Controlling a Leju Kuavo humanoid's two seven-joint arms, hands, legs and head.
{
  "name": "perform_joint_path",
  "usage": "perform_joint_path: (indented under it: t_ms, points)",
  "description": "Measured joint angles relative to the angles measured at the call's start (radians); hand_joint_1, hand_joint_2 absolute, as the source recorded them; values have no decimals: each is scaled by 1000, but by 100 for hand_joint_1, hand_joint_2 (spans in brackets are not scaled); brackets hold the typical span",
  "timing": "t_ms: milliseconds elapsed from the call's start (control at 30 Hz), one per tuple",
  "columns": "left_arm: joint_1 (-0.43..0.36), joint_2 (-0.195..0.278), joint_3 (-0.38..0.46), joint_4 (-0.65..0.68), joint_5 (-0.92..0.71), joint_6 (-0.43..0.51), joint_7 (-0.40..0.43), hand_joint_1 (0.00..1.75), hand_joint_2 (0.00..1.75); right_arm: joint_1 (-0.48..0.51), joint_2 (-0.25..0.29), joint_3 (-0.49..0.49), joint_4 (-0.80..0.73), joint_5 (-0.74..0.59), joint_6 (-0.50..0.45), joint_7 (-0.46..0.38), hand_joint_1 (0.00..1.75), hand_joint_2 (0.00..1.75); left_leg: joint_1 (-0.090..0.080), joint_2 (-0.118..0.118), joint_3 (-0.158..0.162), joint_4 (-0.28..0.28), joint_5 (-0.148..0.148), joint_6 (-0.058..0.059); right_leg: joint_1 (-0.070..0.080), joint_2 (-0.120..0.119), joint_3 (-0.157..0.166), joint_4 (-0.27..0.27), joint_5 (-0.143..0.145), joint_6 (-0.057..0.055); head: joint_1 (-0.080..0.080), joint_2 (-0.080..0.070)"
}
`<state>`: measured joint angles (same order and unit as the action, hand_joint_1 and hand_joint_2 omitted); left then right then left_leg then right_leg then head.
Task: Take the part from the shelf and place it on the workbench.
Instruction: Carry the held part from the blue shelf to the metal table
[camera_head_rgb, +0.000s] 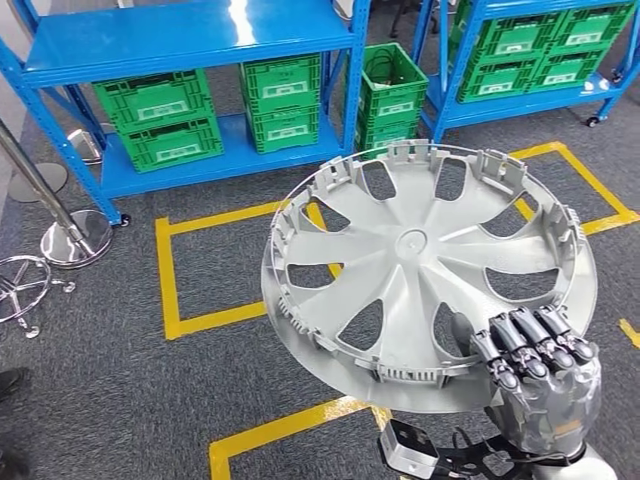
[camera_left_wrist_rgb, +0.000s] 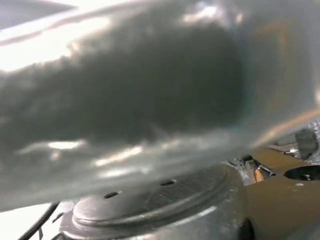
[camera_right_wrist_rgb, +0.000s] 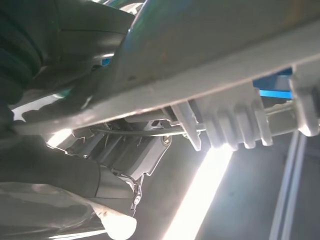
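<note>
Grey carpet (camera_head_rgb: 113, 370) with yellow floor lines (camera_head_rgb: 167, 280) spreads below blue shelves (camera_head_rgb: 189, 40). The right robot hand (camera_head_rgb: 540, 375) grips the wheel cover (camera_head_rgb: 423, 270) by its near rim, held flat in the air. Held at one edge only, it could tip and slip. The left robot hand's state cannot be told.

Shelf (camera_head_rgb: 189, 40) w/ crates (camera_head_rgb: 162, 120) blocks ahead, floor (camera_head_rgb: 113, 380) open.

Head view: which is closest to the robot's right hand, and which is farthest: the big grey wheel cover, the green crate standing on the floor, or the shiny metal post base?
From the right hand:
1. Wheel cover: touching, the fingers lie on its near rim.
2. Green crate: farther back, standing on the floor between the blue shelves.
3. Shiny post base: farthest, far over on the left.
</note>
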<state>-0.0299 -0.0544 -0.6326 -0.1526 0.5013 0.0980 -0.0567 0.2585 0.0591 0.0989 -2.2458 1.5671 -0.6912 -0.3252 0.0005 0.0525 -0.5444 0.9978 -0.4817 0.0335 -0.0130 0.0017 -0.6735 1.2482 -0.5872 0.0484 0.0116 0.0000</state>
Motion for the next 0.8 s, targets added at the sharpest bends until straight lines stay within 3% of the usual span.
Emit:
perform_joint_path:
  t_ms: [67, 133, 167, 233, 300, 367, 433, 467, 500, 533, 600, 667, 733, 767, 800]
  points:
    - [-3, -1, 0, 0, 0, 0, 0, 0, 0, -1, 0, 1, 1, 0, 0, 0, 175, 175, -5, 23, 2, 1, -1, -2, 4, -33, 81, -141, 63, -6, 0, 0]
    - [-4, 0, 0, 0, 0, 0, 1, 0, 0, -5, 0, 4, 1, 0, 0, 0, 175, 175, -12, 39, 0, 5, -2, -8, 11, -70, 131, -234, 82, -17, 0, 0]
    - [-5, 0, 0, 0, -1, 0, 2, 0, 0, -6, 0, 4, 1, 0, 0, -1, 175, 175, -15, 47, -2, 7, -2, -12, 15, -77, 135, -245, 78, -22, -1, 0]
    - [-6, 1, -1, 0, -2, 0, 5, 0, 0, -6, 0, 5, 1, 0, 0, -3, 175, 175, -15, 61, -4, 12, -5, -20, 13, -58, 130, -247, 83, -34, -3, 0]
    - [-6, 3, -1, 0, -3, 0, 5, 0, 0, -7, 0, 4, 1, 0, 0, -4, 175, 175, -10, 28, -15, 45, -34, -31, 9, -37, 126, -250, 90, -46, -6, 0]
    - [-5, 5, -1, 0, -3, 0, 6, 0, 0, -8, 0, 4, 1, 0, 0, -6, 175, 175, -4, -25, -58, 151, -100, -39, 7, -16, 122, -251, 96, -55, -10, 0]
    - [-2, 5, -1, 0, -2, 2, 11, 0, 0, -8, 0, 4, 1, 0, 0, -7, 175, 175, -2, -41, -109, 275, -151, -42, 8, 9, 119, -250, 98, -59, -12, 0]
    - [0, 6, -1, 0, 0, 3, 18, 0, 0, -7, 0, 4, 1, 0, 0, -7, 175, 175, -2, -43, -119, 300, -151, -42, 8, 22, 118, -250, 99, -60, -12, 0]
    - [0, 6, -1, 0, 4, 6, 27, 0, 0, -7, 0, 4, 1, 0, 0, -7, 175, 175, -2, -45, -113, 289, -133, -40, 8, 36, 117, -249, 100, -61, -12, 0]
    - [1, 7, -1, 0, 9, 9, 39, 0, 0, -6, 0, 4, 1, 0, 0, -7, 175, 175, -2, -51, -89, 239, -97, -37, 8, 50, 118, -247, 101, -60, -12, 0]
    - [1, 12, 0, 1, 24, 8, 73, 0, 0, -7, 0, 5, 1, 0, 0, -5, 175, 175, 1, -98, -29, 105, -31, -29, 9, 74, 115, -242, 101, -57, -11, 0]
    - [1, 18, 4, 2, 44, -2, 115, 0, 0, -9, 0, 6, 1, 0, 0, 0, 175, 175, 4, -138, 2, 29, -13, -23, 7, 96, 104, -236, 104, -47, -11, 0]
    - [3, 22, 9, 3, 64, -23, 156, 0, 0, -11, 0, 8, 1, 0, 0, 5, 175, 175, 4, -129, 4, 17, -16, -20, 3, 118, 92, -237, 112, -33, -12, 0]
    - [3, 25, 12, 3, 74, -34, 174, 0, 0, -11, 0, 10, 1, 0, 0, 8, 175, 175, 5, -116, 5, 12, -12, -16, 3, 116, 86, -235, 111, -27, -11, 0]
    - [5, 27, 16, 3, 83, -45, 188, 0, 0, -12, 0, 12, 1, 0, 0, 11, 175, 175, 8, -103, 6, 5, -8, -10, 5, 99, 76, -222, 100, -21, -7, 0]
